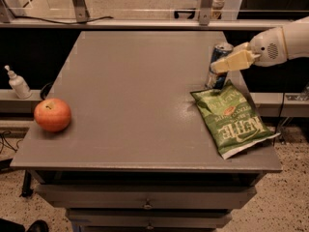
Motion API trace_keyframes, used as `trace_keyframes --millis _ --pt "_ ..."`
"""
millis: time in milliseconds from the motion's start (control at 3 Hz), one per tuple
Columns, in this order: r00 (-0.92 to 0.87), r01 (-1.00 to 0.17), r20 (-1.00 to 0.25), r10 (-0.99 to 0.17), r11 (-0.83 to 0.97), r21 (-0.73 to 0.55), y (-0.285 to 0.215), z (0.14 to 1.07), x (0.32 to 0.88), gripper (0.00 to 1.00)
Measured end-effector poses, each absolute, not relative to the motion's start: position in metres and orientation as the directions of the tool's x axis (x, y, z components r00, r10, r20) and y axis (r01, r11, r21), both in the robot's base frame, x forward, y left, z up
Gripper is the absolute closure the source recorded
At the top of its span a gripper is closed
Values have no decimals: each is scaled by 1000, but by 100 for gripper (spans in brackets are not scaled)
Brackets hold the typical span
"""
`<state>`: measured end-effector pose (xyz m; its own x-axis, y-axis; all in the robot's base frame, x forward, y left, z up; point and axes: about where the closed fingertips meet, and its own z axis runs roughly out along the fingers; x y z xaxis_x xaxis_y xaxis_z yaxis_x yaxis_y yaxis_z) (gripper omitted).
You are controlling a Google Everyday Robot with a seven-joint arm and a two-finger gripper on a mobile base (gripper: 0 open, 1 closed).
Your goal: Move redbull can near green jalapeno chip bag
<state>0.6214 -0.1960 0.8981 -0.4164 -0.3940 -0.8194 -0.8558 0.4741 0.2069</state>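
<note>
The redbull can (217, 71), blue and silver, stands nearly upright at the table's right side, its base touching the top edge of the green jalapeno chip bag (235, 119). The bag lies flat near the front right corner, its white lettering facing up. My gripper (231, 62) reaches in from the right on a white arm and is opening around the can's upper half. One cream finger (236, 60) crosses the can's front; the other finger is hidden behind the can.
A red-orange apple (52, 114) sits near the table's front left edge. A small white bottle (18, 82) stands on a ledge off the left side. The grey table (135, 91) has drawers below and a rail behind.
</note>
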Motion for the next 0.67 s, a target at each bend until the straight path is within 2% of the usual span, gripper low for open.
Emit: trace_keyframes --millis 333,667 --pt "-416 -856 -819 -394 474 207 -196 898 621 11" --pt "-425 -854 -823 -377 469 226 -198 893 604 0"
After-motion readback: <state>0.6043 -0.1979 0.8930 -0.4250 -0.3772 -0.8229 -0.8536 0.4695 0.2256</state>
